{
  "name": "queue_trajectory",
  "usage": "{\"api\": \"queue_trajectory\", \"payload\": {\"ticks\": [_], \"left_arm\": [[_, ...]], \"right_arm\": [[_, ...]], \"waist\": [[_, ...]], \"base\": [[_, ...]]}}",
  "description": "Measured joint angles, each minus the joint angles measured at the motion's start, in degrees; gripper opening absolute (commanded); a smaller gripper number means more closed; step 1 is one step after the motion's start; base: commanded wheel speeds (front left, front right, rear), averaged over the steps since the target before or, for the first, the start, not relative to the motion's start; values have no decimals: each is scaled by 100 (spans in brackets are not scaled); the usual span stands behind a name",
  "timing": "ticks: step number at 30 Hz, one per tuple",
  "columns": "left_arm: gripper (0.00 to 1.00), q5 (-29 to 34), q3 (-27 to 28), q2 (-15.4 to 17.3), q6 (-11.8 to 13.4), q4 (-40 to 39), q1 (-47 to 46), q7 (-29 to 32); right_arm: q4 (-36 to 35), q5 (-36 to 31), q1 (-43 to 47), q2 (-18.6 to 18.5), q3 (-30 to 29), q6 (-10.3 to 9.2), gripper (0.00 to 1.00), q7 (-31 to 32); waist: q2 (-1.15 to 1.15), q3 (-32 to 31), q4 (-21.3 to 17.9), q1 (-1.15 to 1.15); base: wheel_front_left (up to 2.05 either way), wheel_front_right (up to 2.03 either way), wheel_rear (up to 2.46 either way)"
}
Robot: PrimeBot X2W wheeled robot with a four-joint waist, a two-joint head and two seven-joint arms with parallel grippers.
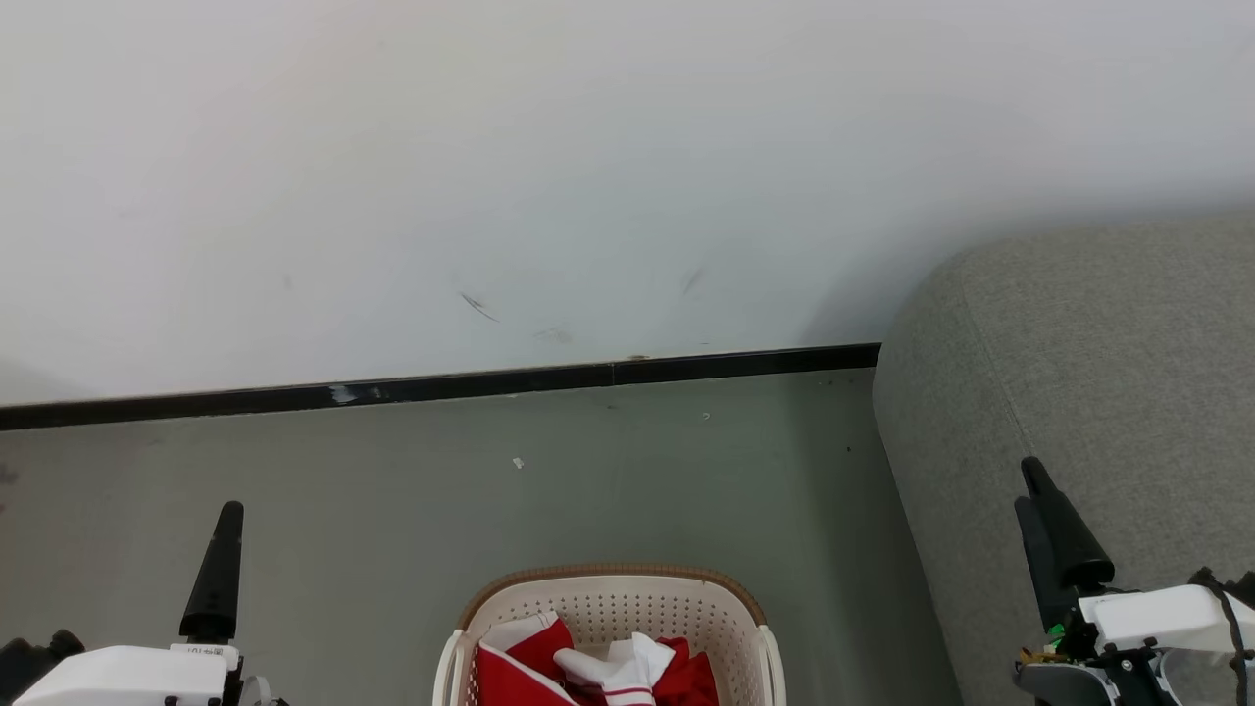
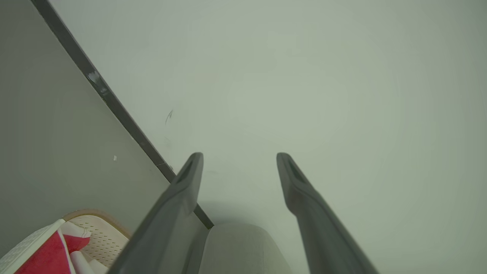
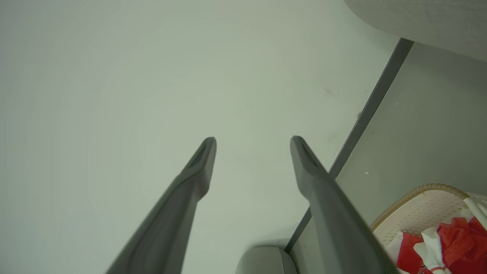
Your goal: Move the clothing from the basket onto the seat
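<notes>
Facing the wall [image 1: 588, 147], left hand [image 2: 239, 160] and right hand [image 3: 253, 142] spread wide.

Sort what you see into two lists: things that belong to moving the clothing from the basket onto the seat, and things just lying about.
Belongs to the job: clothing, basket, seat, left gripper, right gripper (both open, empty).

Just lying about: white speck on the floor, scuffed wall, black skirting board.
</notes>
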Motion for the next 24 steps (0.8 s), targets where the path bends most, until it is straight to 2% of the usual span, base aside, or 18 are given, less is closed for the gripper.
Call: {"api": "queue_trajectory", "payload": {"ticks": [8,12,24], "left_arm": [[100,829,-279,327,-51,-137,1,-345],[100,1139,-365,427,-66,-148,2,-476],[100,2360,-647,756,-91,-105,5,-787]], "right_arm": [[-136,-1125,-118,-298,259,1,100,-151],[-180,-1471,-118,-319,320,1,100,-193],[-226,-3115,-227,-401,333,3,100,-376]], "waist": [[0,11,-7,-7],[0,19,-12,-14],[0,50,-37,-41]], "base": [[0,0,0],[0,0,0],[0,0,0]]}}
